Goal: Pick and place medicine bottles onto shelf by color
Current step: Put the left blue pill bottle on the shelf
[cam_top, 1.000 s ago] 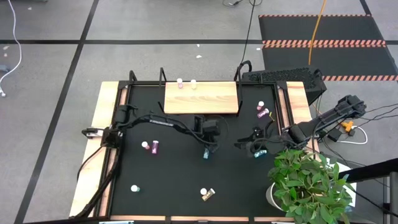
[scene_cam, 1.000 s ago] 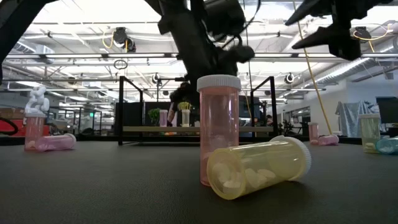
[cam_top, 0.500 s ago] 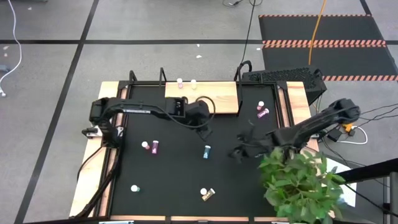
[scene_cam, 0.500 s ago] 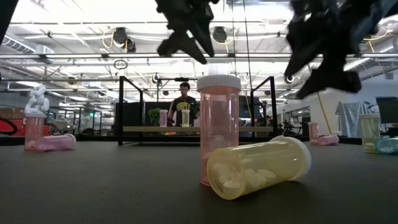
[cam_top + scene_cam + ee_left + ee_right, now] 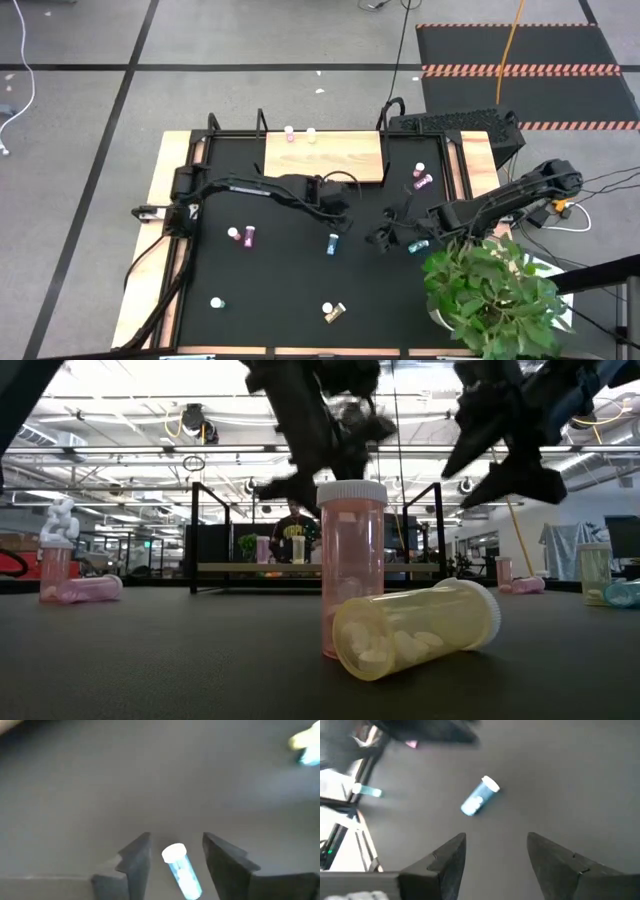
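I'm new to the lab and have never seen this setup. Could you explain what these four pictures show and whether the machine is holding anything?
It is a robot with two dark arms at a black table, each ending in a two-finger gripper. One picture looks straight down from above, one looks level across the tabletop, and two come from cameras on the arms' wrists.

Small medicine bottles with white caps lie scattered on the table, and two stand on the light-wood shelf at the far edge.

The left gripper hangs with its fingers open on either side of a blue bottle lying on the table; it has not closed on it. The right gripper is open above the table near another lying blue bottle. Nothing is held. In the low view, a pink bottle stands behind a tipped yellow bottle.
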Available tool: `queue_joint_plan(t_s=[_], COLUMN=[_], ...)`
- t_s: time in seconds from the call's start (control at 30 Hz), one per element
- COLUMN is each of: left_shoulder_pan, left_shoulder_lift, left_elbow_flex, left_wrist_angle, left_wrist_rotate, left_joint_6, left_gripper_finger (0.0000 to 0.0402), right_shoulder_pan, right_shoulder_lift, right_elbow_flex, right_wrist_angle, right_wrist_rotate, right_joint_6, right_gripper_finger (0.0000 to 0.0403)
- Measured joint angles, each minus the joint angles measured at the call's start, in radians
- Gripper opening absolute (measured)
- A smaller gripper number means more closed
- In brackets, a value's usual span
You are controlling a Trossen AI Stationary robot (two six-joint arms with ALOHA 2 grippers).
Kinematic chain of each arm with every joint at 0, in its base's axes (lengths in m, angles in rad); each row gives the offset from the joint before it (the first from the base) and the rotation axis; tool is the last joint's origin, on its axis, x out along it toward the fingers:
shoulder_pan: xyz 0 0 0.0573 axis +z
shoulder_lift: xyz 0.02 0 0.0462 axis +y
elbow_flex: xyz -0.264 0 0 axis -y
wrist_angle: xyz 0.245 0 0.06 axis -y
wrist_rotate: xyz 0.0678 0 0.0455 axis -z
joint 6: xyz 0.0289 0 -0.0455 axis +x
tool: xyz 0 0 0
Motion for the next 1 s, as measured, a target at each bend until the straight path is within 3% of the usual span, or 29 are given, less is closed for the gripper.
queue_joint_plan(t_s=[0.2,0.37,1.0], left_shoulder_pan=[-0.008,-0.024,-0.033], left_shoulder_lift=[0.094,0.132,0.153], left_elbow_flex=[-0.001,0.000,0.001], left_wrist_angle=[0.093,0.081,-0.002], left_wrist_rotate=[0.125,0.149,0.243], left_joint_6=[-0.062,-0.115,-0.284], left_gripper_finger=[0.0214,0.0218,0.0218], right_shoulder_pan=[0.013,0.014,-0.004], right_shoulder_lift=[-0.060,-0.101,-0.147], right_elbow_flex=[0.000,0.000,0.000], right_wrist_angle=[0.062,0.082,0.087], right_wrist_rotate=[0.033,0.077,0.070], right_joint_6=[-0.077,-0.097,-0.135], right_gripper_finger=[0.0204,0.0203,0.0203])
